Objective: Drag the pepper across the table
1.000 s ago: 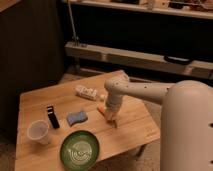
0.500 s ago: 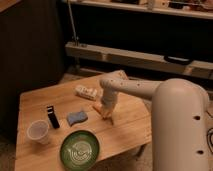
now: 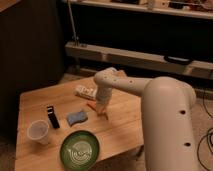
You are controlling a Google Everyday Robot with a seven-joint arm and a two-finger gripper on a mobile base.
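Note:
The pepper (image 3: 93, 106) is a slim orange piece lying on the light wooden table (image 3: 127, 125) near its middle. One end of it shows to the left of the gripper; the rest is hidden under it. My gripper (image 3: 102, 112) points straight down from the white arm that reaches in from the right, its tip at the tabletop, shut on the pepper.
A white bottle (image 3: 85, 92) lies just behind the gripper. A blue sponge (image 3: 77, 117) lies to its left, then an upright black object (image 3: 51, 116) and a clear plastic cup (image 3: 39, 132). A green plate (image 3: 80, 149) sits at the front edge.
The gripper has slid left and a little back across the table, and the pepper has moved with it towards the sponge and bottle.

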